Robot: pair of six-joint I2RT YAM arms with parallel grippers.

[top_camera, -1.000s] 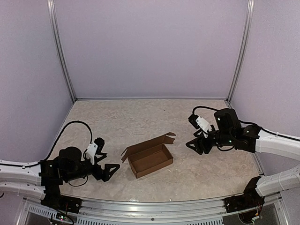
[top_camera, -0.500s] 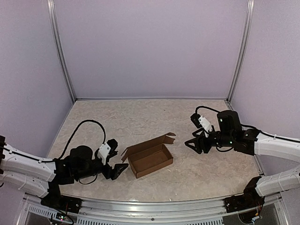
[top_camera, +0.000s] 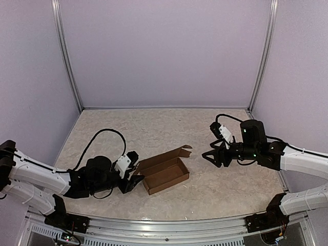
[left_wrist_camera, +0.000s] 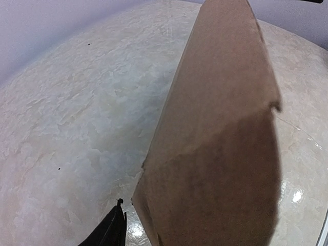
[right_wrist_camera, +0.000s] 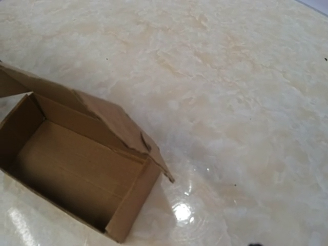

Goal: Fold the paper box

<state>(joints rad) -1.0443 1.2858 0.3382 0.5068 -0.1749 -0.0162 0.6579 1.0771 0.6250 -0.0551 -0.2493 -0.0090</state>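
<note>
The plain brown paper box (top_camera: 169,177) sits open-topped at lower centre of the top view, its long axis running lower left to upper right and its lid flap raised along the far side. The left gripper (top_camera: 136,177), its arm low along the table (top_camera: 154,128), has its fingers spread about the box's left end flap. The right gripper (top_camera: 209,158) hangs at right of centre, apart from the box, its fingers spread and pointing left.

The paper box (top_camera: 165,174) lies open-topped and slightly askew in the middle of the marbled counter (top_camera: 154,128), with its lid flap raised along the far side and a small flap sticking out at its left end. The left arm (top_camera: 46,177) reaches low across the counter, its jaws spread right at that left end. The right arm (top_camera: 287,159) holds its jaws apart, pointing at the box but well clear of it.
</note>
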